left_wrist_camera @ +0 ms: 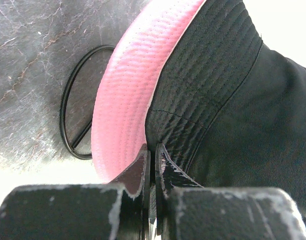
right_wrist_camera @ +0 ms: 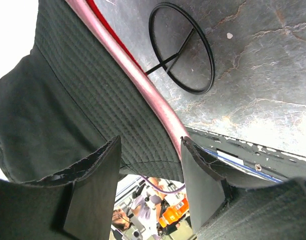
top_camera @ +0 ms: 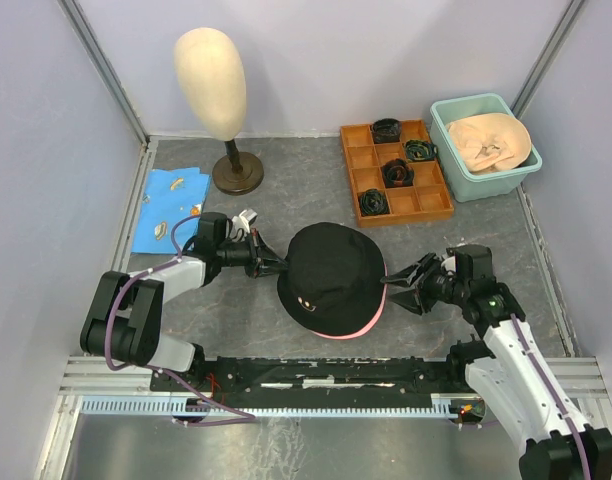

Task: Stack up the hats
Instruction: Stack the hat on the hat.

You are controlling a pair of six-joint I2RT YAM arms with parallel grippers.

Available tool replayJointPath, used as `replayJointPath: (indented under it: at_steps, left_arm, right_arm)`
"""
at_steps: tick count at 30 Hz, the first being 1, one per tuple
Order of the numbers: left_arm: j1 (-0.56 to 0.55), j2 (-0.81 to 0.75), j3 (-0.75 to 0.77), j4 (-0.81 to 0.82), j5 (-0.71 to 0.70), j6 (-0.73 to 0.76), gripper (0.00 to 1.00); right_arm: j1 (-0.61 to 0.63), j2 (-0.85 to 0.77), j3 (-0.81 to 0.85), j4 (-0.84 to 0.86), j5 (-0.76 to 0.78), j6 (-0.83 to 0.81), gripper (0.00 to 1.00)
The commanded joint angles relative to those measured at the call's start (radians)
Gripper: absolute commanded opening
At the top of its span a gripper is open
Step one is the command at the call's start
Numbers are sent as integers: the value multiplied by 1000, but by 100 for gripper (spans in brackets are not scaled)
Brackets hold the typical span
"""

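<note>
A bucket hat point(top_camera: 333, 270), black outside with a pink underside, is at the middle of the table. My left gripper point(top_camera: 276, 267) is shut on its left brim. In the left wrist view the closed fingertips point(left_wrist_camera: 153, 148) pinch the brim where the pink point(left_wrist_camera: 128, 100) meets the black. My right gripper point(top_camera: 401, 280) is open at the hat's right brim. In the right wrist view point(right_wrist_camera: 150, 142) its jaws stand wide apart astride the black brim point(right_wrist_camera: 93, 100). A beige hat point(top_camera: 489, 140) lies in the teal tub.
A cream mannequin head point(top_camera: 211, 80) on a brown stand is at the back left. A blue cloth point(top_camera: 171, 205) lies left. An orange compartment tray point(top_camera: 396, 205) and the teal tub point(top_camera: 506, 180) stand at the back right. A black wire ring point(right_wrist_camera: 180, 50) lies under the hat.
</note>
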Motion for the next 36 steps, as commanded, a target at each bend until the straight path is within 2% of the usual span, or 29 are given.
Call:
replayJointPath:
  at_steps: [1, 24, 26, 34, 36]
  left_arm:
    - [-6, 12, 34, 3, -22, 40, 3]
    - [-23, 44, 56, 3, -38, 40, 3]
    - [-25, 45, 56, 3, -39, 40, 3]
    - [-29, 55, 56, 3, -45, 41, 3]
    - [-29, 57, 54, 3, -47, 41, 3]
  right_arm:
    - [-1, 8, -21, 93, -19, 48, 59]
    - [37, 94, -70, 319, -20, 155, 58]
    - [38, 82, -74, 309, -21, 156, 53]
    - [38, 77, -95, 297, -16, 151, 1]
    - [38, 88, -93, 287, -15, 138, 0]
